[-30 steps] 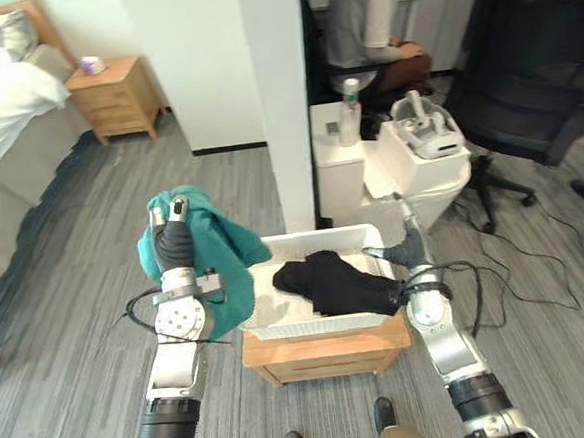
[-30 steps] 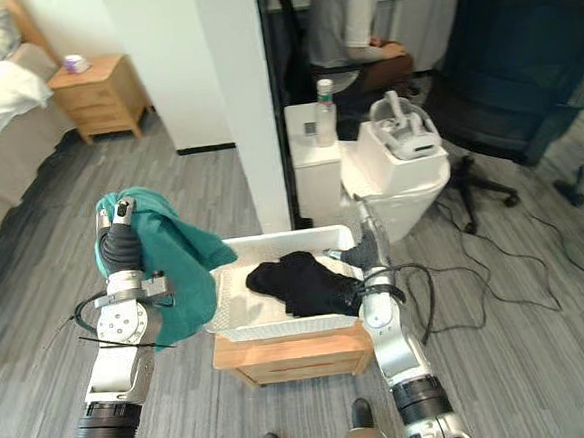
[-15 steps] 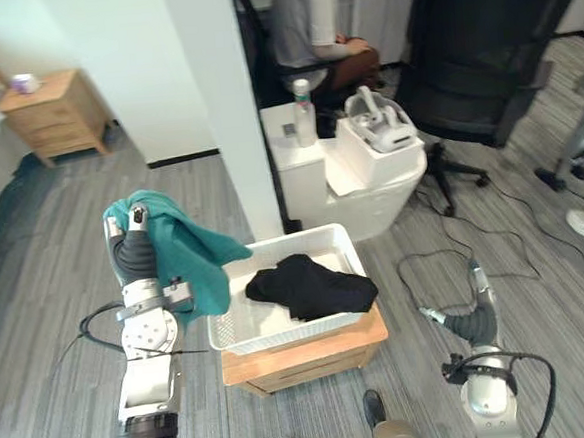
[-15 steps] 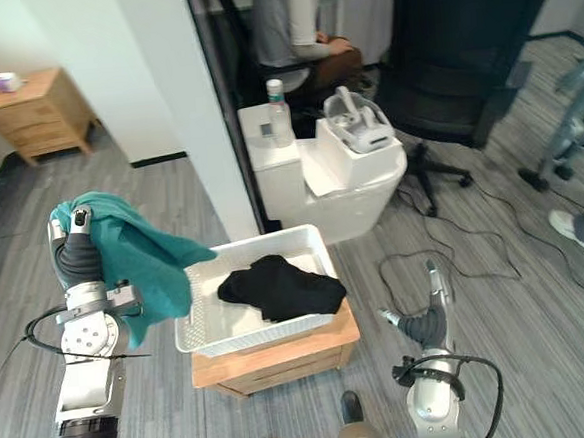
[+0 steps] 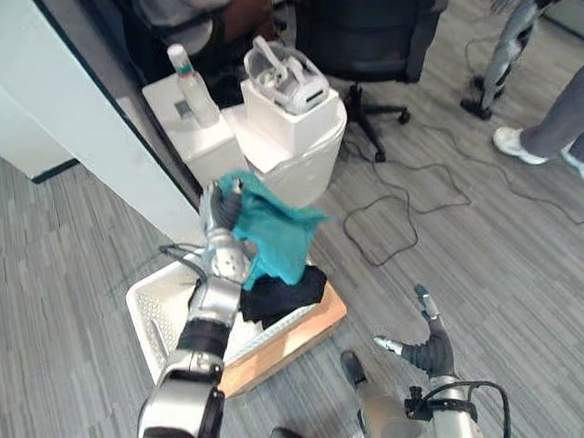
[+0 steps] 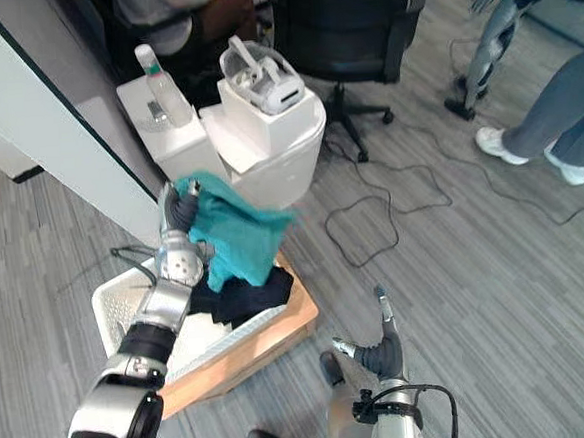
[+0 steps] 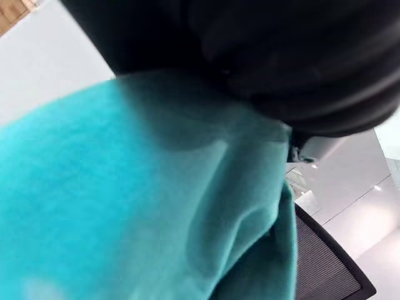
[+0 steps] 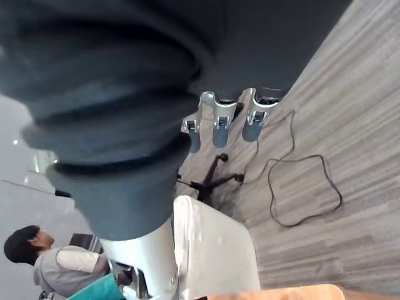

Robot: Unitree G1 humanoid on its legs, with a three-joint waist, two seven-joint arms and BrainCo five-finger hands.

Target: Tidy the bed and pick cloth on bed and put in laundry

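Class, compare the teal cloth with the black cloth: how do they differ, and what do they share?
The teal cloth is bright teal; the black cloth is black. The teal cloth hangs from the left hand, while the black cloth lies in the white basket. The teal cloth is higher, the black cloth beneath it. Both are crumpled fabric.

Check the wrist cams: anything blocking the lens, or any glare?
Left wrist view: the soft teal cloth carried on the left hand hangs close before the lens; no glare on it. Right wrist view: the back of the right hand blocks much, while its straight silver fingers and the grey striped floor beyond are evenly lit.
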